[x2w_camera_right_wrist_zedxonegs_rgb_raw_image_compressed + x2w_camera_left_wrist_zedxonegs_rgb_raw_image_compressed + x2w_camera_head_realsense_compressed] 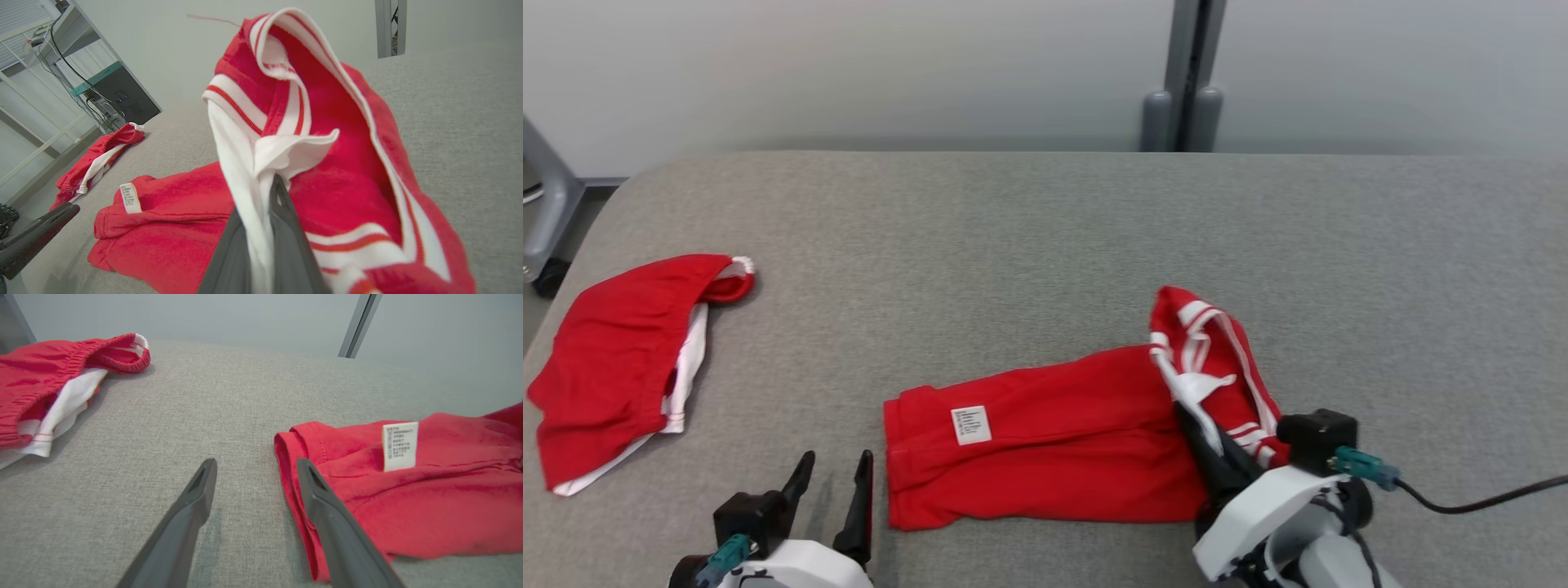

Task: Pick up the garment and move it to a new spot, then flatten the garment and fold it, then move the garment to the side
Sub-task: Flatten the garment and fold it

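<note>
A red garment (pixel 1045 457) lies stretched across the grey table's front middle, with a white label (pixel 971 425) near its left hem. Its right end, with white-and-red striped trim (pixel 1217 359), is lifted and bunched. My right gripper (pixel 1197 429) is shut on that end, and in the right wrist view white fabric (pixel 245 171) is pinched between the gripper's (pixel 269 196) two fingers. My left gripper (pixel 838 457) stands open just left of the hem. In the left wrist view its (pixel 256 463) right finger (pixel 327 506) lies over the garment's (pixel 429 490) edge.
Another red garment with white lining (pixel 621 359) lies near the table's left edge (pixel 572 245). A grey post (pixel 1184 82) rises behind the table. A black cable (pixel 1486 498) trails from my right wrist. Shelving with equipment (pixel 118 98) stands beyond the left side.
</note>
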### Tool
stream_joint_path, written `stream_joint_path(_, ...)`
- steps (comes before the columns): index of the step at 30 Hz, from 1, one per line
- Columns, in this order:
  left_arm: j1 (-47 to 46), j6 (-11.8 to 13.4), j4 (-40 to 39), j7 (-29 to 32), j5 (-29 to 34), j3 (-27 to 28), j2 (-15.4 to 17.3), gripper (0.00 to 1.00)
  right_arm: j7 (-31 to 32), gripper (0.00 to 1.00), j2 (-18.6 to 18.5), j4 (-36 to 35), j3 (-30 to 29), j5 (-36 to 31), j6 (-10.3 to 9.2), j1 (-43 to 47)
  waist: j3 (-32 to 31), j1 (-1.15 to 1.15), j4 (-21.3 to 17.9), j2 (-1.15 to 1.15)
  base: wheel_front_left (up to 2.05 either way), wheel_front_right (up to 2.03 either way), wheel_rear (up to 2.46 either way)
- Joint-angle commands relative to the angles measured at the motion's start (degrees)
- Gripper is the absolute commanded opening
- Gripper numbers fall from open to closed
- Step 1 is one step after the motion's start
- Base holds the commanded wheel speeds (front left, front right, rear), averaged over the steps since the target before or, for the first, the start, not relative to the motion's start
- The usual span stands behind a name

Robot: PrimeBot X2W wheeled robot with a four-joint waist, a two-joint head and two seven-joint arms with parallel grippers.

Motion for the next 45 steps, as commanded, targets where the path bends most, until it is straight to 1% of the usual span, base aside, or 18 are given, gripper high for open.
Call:
stream_joint_path(1, -1.3, -0.3, -0.3, -0.1, 0.4, -0.8, 0.2, 1.00, 0.6, 0.00, -0.4, -1.1, 1.9, 0.8, 0.00, 0.3, 0.2, 0.00, 2.1, 0.00, 0.00, 0.00, 0.00)
stream_joint_path(5, -1.7, -0.6, -0.5, -0.1, 0.2, -2.9, 0.1, 1.00, 1.5, 0.00, -0.4, -2.5, 6.7, 3.7, 0.00, -1.5, 0.8, 0.00, 6.6, 0.00, 0.00, 0.00, 0.00)
stream_joint_path(8, -2.2, -0.8, -0.4, -0.1, -0.6, -4.5, 0.2, 1.00, 1.5, 0.00, -0.3, -2.3, 9.6, 5.5, 0.01, -3.3, 1.6, 0.00, 10.6, 0.00, 0.00, 0.00, 0.00)
stream_joint_path(14, -2.4, -0.8, 0.1, -0.1, -1.5, -7.3, 0.1, 1.00, 0.9, 0.00, -0.3, 1.5, 13.0, 7.8, 0.01, -7.3, 2.6, 0.00, 18.6, 0.00, 0.00, 0.00, 0.00)
stream_joint_path(17, -2.3, -0.5, 0.4, -0.1, -2.0, -7.9, 0.1, 1.00, 0.0, 0.00, -0.3, 4.2, 13.8, 8.6, 0.01, -9.3, 2.8, 0.00, 21.3, 0.00, 0.00, 0.00, 0.00)
stream_joint_path(18, -2.3, -0.5, 0.4, -0.1, -2.0, -7.9, 0.1, 1.00, 0.0, 0.00, -0.3, 4.2, 13.8, 8.6, 0.01, -9.3, 2.8, 0.00, 21.3, 0.00, 0.00, 0.00, 0.00)
stream_joint_path(19, -2.2, -0.5, 0.4, -0.1, -2.0, -8.1, 0.1, 1.00, -0.3, 0.12, -0.3, 4.9, 14.1, 9.1, 0.01, -9.9, 2.7, 0.00, 22.0, 0.00, 0.00, 0.00, 0.00)
stream_joint_path(20, -2.1, -0.4, 0.4, -0.1, -2.0, -8.2, 0.1, 1.00, -0.9, 0.49, -0.3, 5.2, 14.5, 9.7, 0.01, -10.5, 2.7, 0.00, 22.4, 0.00, 0.00, 0.00, 0.00)
stream_joint_path(21, -2.0, -0.4, 0.4, -0.1, -2.1, -8.2, 0.1, 1.00, -1.5, 1.00, -0.3, 5.5, 14.6, 10.4, 0.01, -11.1, 2.7, 0.00, 22.6, 0.00, 0.00, 0.00, 0.00)
stream_joint_path(24, -1.8, 0.1, 0.2, -0.1, -2.3, -7.8, 0.1, 1.00, -3.2, 1.00, -0.4, 6.3, 14.6, 11.7, 0.00, -12.0, 2.4, 0.00, 22.1, 0.00, 0.00, 0.00, 0.00)
stream_joint_path(27, -1.6, 0.3, -0.3, -0.1, -2.0, -7.2, 0.1, 1.00, -4.4, 1.00, -0.5, 6.9, 13.5, 11.4, 0.00, -12.5, 1.9, 0.00, 20.1, 0.00, 0.00, 0.00, 0.00)
stream_joint_path(29, -1.4, 0.4, -0.6, -0.1, -1.9, -6.7, 0.1, 1.00, -4.7, 1.00, -0.5, 7.5, 11.6, 10.3, 0.00, -12.3, 1.5, 0.00, 18.3, 0.00, 0.00, 0.00, 0.00)
stream_joint_path(34, -1.6, 0.6, -1.8, -0.1, -1.3, -5.8, 0.1, 1.00, -4.7, 1.00, -0.4, 5.0, 0.6, 3.5, 0.00, -8.5, 0.9, 0.00, 13.7, 0.00, 0.00, 0.00, 0.00)
stream_joint_path(39, -2.1, 0.8, -2.8, -0.1, -0.8, -4.7, 0.1, 1.00, -4.7, 1.00, -0.3, 1.8, -8.9, -4.0, 0.00, -3.5, 0.4, 0.00, 9.7, 0.00, 0.00, 0.00, 0.00)
stream_joint_path(41, -1.9, 1.0, -3.0, -0.1, -1.1, -4.0, 0.1, 1.00, -4.7, 1.00, -0.4, 0.8, -11.9, -7.6, 0.00, -1.4, 0.2, 0.00, 8.2, 0.00, 0.00, 0.00, 0.00)
stream_joint_path(45, -1.6, 1.1, -2.8, -0.1, -0.9, -3.0, 0.1, 1.00, -4.7, 1.00, -0.3, -0.8, -16.7, -12.3, 0.00, 2.5, -0.4, 0.00, 5.6, 0.00, 0.00, 0.00, 0.00)
